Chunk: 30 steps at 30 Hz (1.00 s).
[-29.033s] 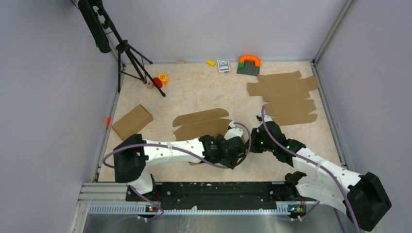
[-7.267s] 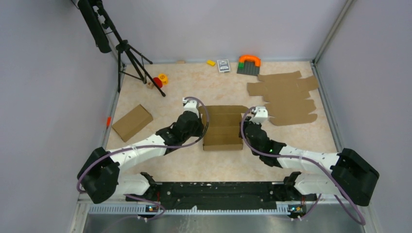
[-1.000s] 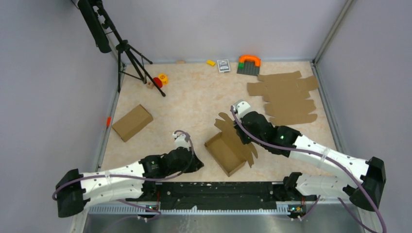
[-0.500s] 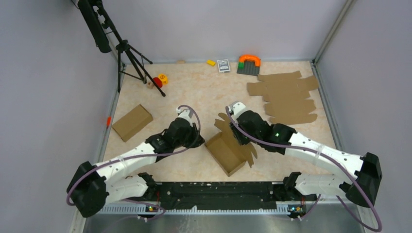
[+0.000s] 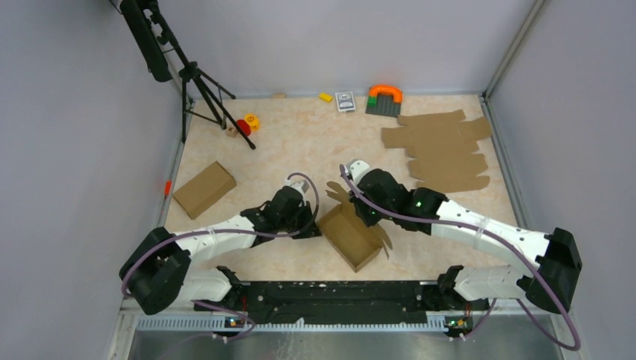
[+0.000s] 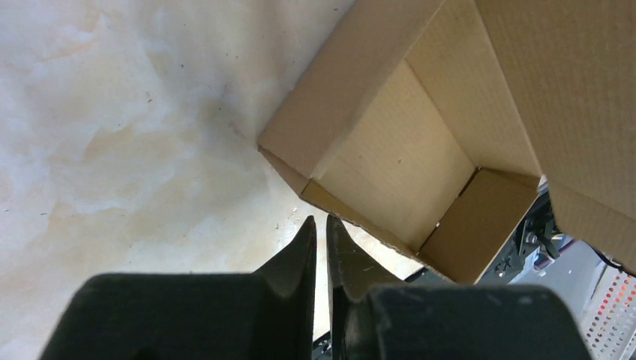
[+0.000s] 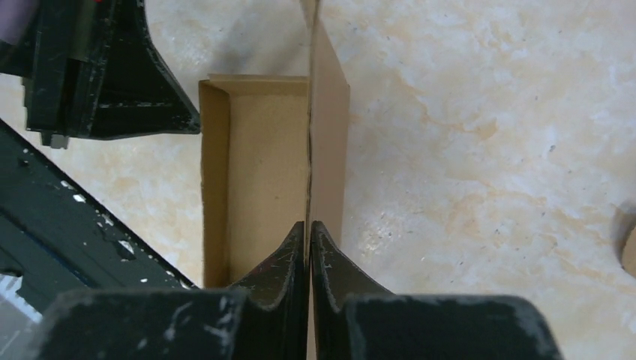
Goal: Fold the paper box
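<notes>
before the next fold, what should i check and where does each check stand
1. Right pincer gripping the paper box: ok, shut on its upright panel's edge.
2. Left pincer free: ok, shut, empty, beside a box corner.
3. Left pincer touching the box: cannot tell.
4. Tray walls standing: ok in the left wrist view.
5. Box closed: not ok, tray open on top.
6. Pile of flat sheets clear of the box: ok, well apart.

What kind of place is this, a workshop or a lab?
Probably a robotics lab cell: grey walls enclosing a marbled table, a tripod in the corner, spare cardboard sheets and the half-folded paper box.
</notes>
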Each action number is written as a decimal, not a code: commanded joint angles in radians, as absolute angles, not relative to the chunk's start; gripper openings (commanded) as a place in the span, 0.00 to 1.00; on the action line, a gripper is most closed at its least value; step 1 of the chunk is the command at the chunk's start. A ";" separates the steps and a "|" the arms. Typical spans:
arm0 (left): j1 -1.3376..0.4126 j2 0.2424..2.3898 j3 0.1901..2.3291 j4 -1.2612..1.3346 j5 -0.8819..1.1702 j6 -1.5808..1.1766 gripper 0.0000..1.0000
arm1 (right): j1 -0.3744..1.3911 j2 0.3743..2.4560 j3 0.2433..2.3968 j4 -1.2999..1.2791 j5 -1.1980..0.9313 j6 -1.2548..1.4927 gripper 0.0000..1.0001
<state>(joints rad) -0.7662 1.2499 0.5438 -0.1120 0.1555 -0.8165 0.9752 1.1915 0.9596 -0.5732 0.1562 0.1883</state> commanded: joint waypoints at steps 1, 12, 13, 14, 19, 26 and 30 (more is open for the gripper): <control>-0.762 1.276 0.552 -0.014 0.183 -0.830 0.09 | 0.976 1.176 0.979 -0.521 0.061 0.230 0.00; -0.764 1.315 0.561 0.032 0.183 -0.835 0.07 | 0.871 1.163 0.864 -0.293 -0.216 0.375 0.00; -0.764 1.317 0.564 0.034 0.179 -0.834 0.07 | 0.866 1.165 0.855 -0.279 -0.230 0.387 0.00; -0.764 1.321 0.566 0.034 0.176 -0.832 0.07 | 0.863 1.167 0.847 -0.269 -0.241 0.398 0.00; -0.765 1.353 0.588 0.039 0.180 -0.821 0.06 | 0.848 1.175 0.822 -0.254 -0.264 0.427 0.00; -0.765 1.330 0.604 -0.039 0.146 -0.791 0.06 | 0.807 1.099 0.879 -0.388 -0.129 0.378 0.59; -0.764 1.324 0.610 -0.062 0.134 -0.777 0.07 | 0.774 1.067 0.951 -0.463 -0.091 0.346 0.66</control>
